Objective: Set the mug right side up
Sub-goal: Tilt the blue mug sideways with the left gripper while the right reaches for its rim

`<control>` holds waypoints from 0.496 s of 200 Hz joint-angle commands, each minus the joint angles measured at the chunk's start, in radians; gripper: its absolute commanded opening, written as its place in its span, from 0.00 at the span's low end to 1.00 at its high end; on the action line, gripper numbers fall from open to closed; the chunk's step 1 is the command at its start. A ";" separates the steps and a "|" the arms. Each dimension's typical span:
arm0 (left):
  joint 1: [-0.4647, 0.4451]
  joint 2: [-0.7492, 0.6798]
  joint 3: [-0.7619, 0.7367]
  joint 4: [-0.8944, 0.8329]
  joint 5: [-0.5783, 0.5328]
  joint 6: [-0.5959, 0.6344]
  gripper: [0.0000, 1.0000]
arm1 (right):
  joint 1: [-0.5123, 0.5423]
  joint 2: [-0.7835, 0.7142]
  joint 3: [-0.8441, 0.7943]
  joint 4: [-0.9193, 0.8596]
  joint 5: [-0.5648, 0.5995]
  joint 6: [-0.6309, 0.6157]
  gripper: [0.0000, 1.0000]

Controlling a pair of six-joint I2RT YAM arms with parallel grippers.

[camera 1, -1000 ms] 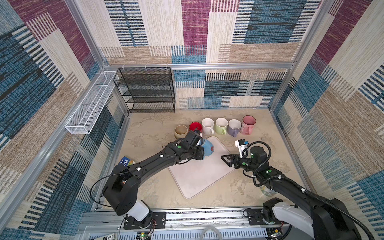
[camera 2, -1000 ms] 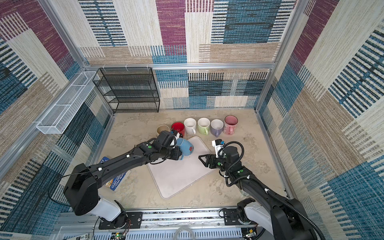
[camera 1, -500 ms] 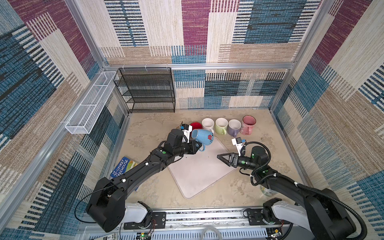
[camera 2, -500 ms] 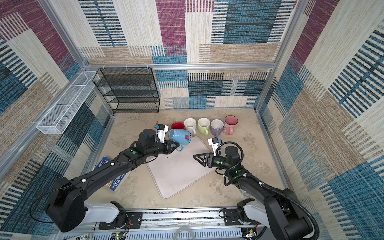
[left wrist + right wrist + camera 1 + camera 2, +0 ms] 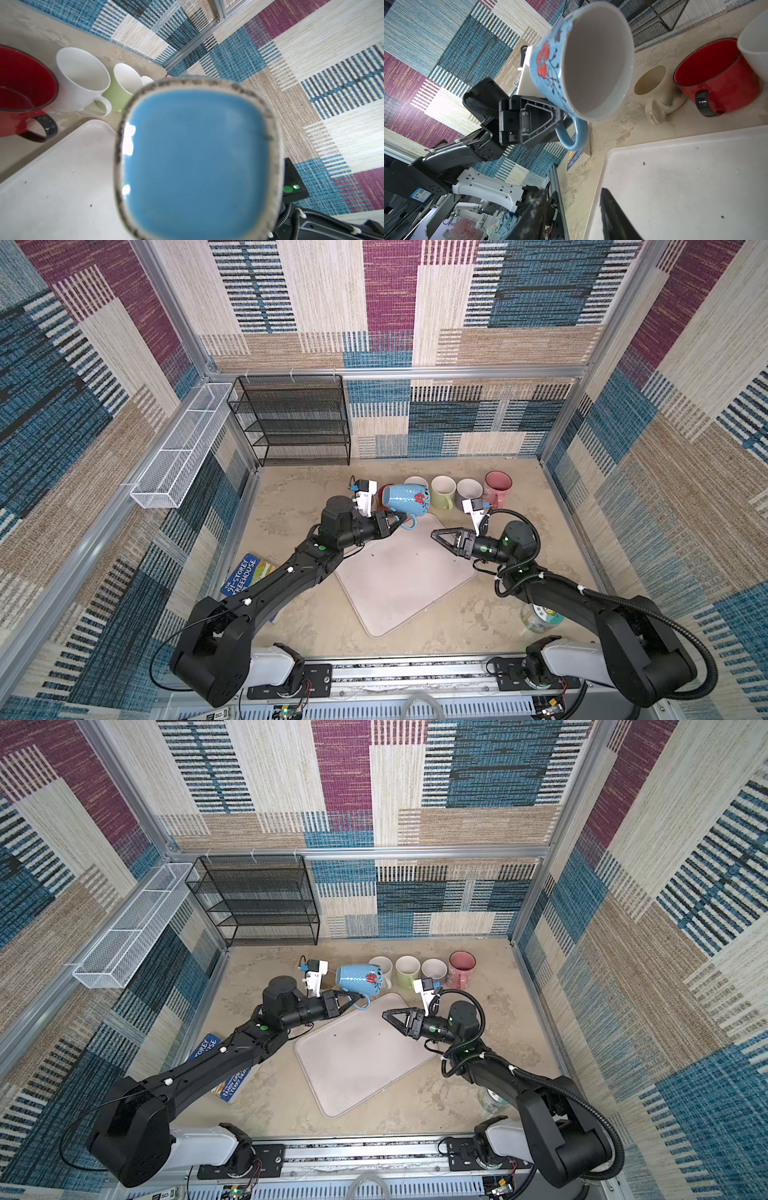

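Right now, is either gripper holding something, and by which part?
The left gripper holds the blue mug by its handle, the mug lying sideways in the air. The right gripper holds nothing.

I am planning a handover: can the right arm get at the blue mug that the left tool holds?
Probably yes. The blue mug lies sideways in the left tool, its mouth toward the right tool; between them is only open air over the tray.
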 commanded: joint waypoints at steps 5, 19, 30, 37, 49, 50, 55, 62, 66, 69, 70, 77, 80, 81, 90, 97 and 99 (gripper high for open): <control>0.003 -0.008 -0.003 0.153 0.061 -0.043 0.00 | 0.000 0.030 0.044 0.084 -0.028 0.030 0.51; 0.004 -0.009 -0.005 0.171 0.067 -0.051 0.00 | 0.000 0.048 0.060 0.098 -0.029 0.039 0.54; 0.004 -0.007 -0.007 0.182 0.069 -0.059 0.00 | 0.000 0.067 0.074 0.115 -0.032 0.053 0.54; 0.004 -0.007 -0.009 0.194 0.072 -0.063 0.00 | 0.000 0.080 0.080 0.130 -0.034 0.062 0.54; 0.005 -0.006 -0.012 0.213 0.075 -0.072 0.00 | 0.000 0.099 0.089 0.153 -0.035 0.077 0.52; 0.004 -0.006 -0.012 0.213 0.075 -0.073 0.00 | 0.000 0.101 0.090 0.154 -0.035 0.077 0.52; 0.005 -0.006 -0.011 0.219 0.077 -0.076 0.00 | 0.001 0.107 0.095 0.158 -0.035 0.082 0.51; 0.005 -0.004 -0.011 0.224 0.080 -0.077 0.00 | 0.001 0.114 0.100 0.165 -0.035 0.085 0.51; 0.005 -0.004 -0.011 0.226 0.082 -0.078 0.00 | 0.001 0.118 0.102 0.167 -0.035 0.087 0.51; 0.004 -0.004 -0.011 0.228 0.084 -0.079 0.00 | 0.001 0.120 0.106 0.170 -0.034 0.088 0.51; 0.004 -0.004 -0.010 0.228 0.084 -0.079 0.00 | 0.001 0.121 0.107 0.170 -0.034 0.088 0.51; 0.005 -0.001 -0.010 0.230 0.085 -0.080 0.00 | 0.003 0.126 0.114 0.172 -0.034 0.088 0.51; 0.004 0.000 -0.010 0.229 0.086 -0.079 0.00 | 0.002 0.127 0.118 0.171 -0.034 0.088 0.51; 0.004 0.000 -0.009 0.229 0.086 -0.080 0.00 | 0.001 0.128 0.119 0.171 -0.033 0.088 0.50; 0.004 0.006 -0.007 0.225 0.088 -0.075 0.00 | 0.006 0.138 0.129 0.170 -0.031 0.088 0.49; 0.005 0.011 -0.008 0.229 0.090 -0.073 0.00 | 0.009 0.150 0.140 0.171 -0.032 0.090 0.49; 0.005 0.013 -0.007 0.231 0.090 -0.074 0.00 | 0.010 0.153 0.141 0.172 -0.033 0.091 0.48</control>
